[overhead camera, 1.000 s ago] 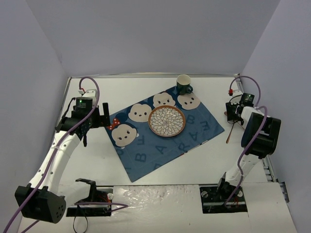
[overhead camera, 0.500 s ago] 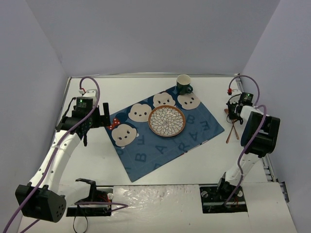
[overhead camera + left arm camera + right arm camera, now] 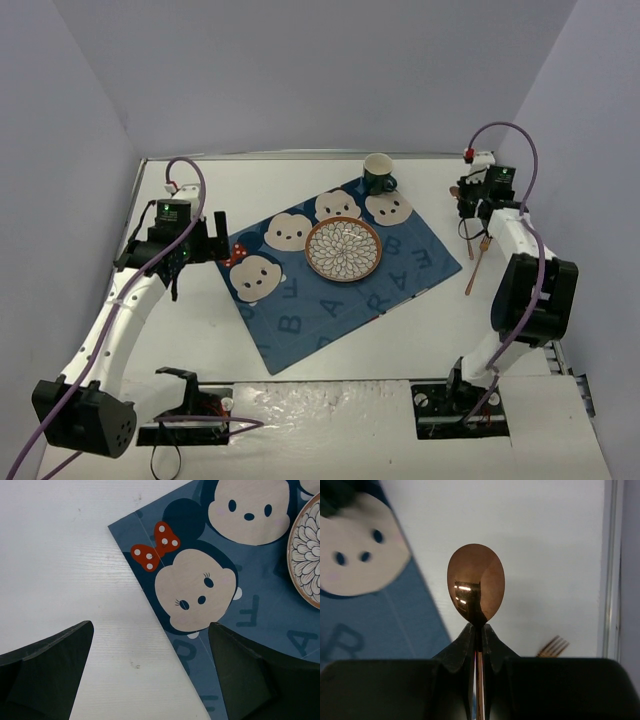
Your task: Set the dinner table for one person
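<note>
Two fingers of the right gripper [image 3: 476, 627] are clamped together on the neck of a copper spoon [image 3: 476, 590], its bowl pointing to 12 o'clock in the wrist view. A matching fork [image 3: 552, 646] lies on the worktop at 4 o'clock from it. The left gripper [image 3: 151, 625] hangs with its jaws wide apart over the 9 o'clock edge of a blue placemat [image 3: 265, 595], holding nothing.

Beneath both, the worktop [image 3: 260, 185] is matte white, flat and rectangular, its long axis running 9 to 3 o'clock in the top view. Dark blue capitals A, B and R are printed on the placemat. A patterned plate [image 3: 343, 249] sits on it, and a green mug [image 3: 378, 175] stands at its 12 o'clock corner.
</note>
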Motion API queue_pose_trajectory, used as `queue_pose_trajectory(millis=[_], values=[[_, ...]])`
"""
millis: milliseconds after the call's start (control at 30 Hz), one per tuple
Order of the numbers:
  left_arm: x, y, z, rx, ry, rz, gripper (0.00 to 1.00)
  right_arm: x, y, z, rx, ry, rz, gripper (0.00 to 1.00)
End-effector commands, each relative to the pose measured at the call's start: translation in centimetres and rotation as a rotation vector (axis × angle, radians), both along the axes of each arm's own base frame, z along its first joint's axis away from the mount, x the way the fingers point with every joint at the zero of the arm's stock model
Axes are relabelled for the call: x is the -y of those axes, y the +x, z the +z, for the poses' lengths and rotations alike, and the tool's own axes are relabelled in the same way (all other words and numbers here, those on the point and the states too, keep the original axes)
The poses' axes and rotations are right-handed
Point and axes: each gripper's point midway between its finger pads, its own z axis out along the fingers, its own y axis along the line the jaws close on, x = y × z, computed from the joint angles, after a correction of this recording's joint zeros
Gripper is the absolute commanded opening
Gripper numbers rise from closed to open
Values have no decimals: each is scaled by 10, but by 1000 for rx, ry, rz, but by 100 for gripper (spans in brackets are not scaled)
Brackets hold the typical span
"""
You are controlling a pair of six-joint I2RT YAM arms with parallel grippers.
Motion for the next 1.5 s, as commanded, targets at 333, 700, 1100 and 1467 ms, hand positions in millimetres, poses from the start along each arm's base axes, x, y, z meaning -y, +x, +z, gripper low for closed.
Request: queue_pose_trajectory(millis=[333, 700, 1100, 1467], values=[[106, 26, 94, 420, -373, -503, 97, -244, -67, 133, 134, 565, 722, 0], [192, 25, 153, 684, -381, -898, 90, -319, -145, 163, 48, 724, 1060, 0], [212, 6, 154, 886, -248, -1243, 87, -332, -189, 189, 25, 789, 1208, 0], [219, -4, 157, 1022, -153, -1331, 82, -347, -206, 187, -22, 812, 1276, 0]])
